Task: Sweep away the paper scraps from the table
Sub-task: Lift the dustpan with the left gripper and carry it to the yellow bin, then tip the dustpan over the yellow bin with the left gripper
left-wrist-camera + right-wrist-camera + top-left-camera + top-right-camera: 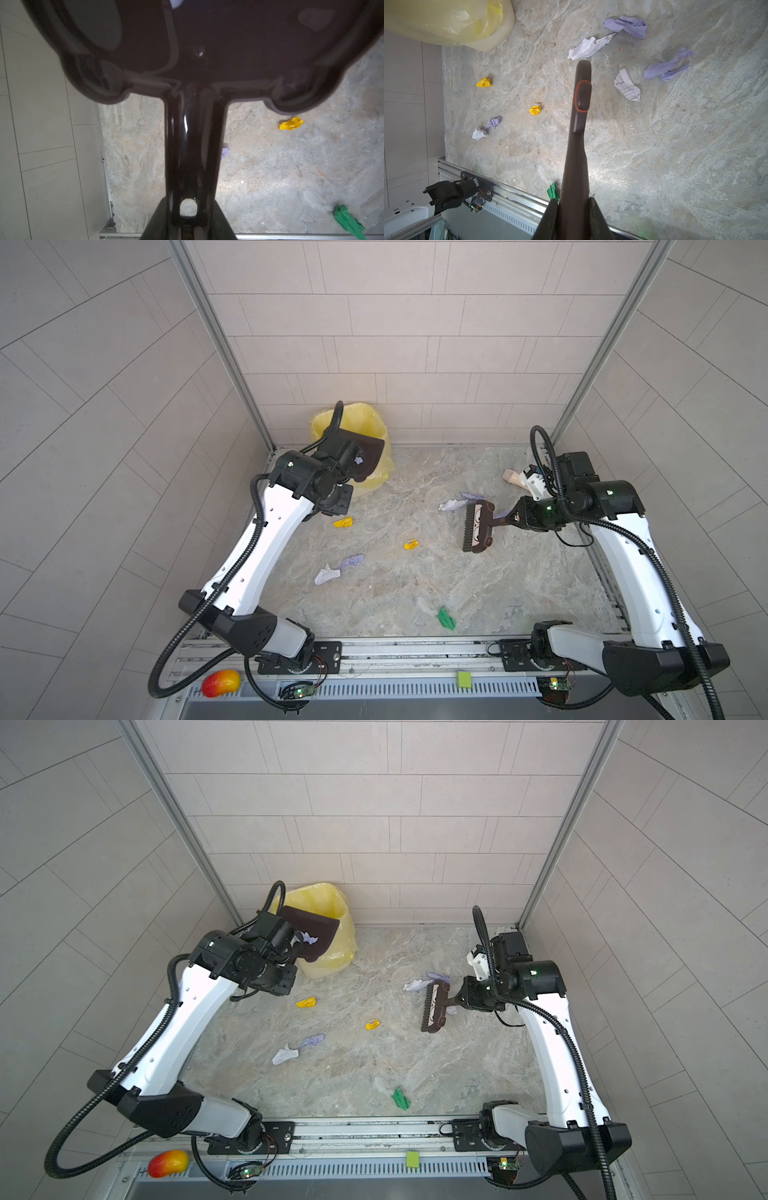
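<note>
While the brush was held by its handle in the closed right gripper, its head was set beside lilac and white paper scraps at the far right of the table. The dustpan was clamped by its handle in the left gripper and held over the yellow-lined bin, one lilac scrap seemingly caught in it. Other scraps were scattered mid-table: two yellow, a lilac-and-white pair, and a green scrap near the front rail.
</note>
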Action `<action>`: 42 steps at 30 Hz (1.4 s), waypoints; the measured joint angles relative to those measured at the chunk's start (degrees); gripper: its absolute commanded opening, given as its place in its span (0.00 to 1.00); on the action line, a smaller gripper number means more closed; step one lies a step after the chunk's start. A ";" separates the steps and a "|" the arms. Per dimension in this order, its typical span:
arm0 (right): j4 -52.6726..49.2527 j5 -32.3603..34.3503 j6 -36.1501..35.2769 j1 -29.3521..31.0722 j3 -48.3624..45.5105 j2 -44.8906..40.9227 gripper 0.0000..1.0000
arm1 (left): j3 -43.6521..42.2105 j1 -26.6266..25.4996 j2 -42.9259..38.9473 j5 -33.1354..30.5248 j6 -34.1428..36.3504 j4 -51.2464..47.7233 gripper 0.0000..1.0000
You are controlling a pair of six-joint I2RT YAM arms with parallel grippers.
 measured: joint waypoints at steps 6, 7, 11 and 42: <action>0.07 -0.61 0.42 0.04 0.00 0.00 0.00 | 1.60 7.08 0.48 0.68 0.37 0.22 0.00; 0.07 -0.63 0.44 0.07 0.00 0.00 0.00 | 1.95 8.09 0.83 0.68 0.52 0.28 0.00; 0.11 -1.03 0.81 0.24 -0.09 0.00 0.00 | 3.50 12.02 2.62 0.87 1.38 0.66 0.00; -2.01 -1.60 1.29 3.74 -0.59 2.71 0.00 | 24.28 10.32 27.10 -29.59 21.84 -0.66 0.00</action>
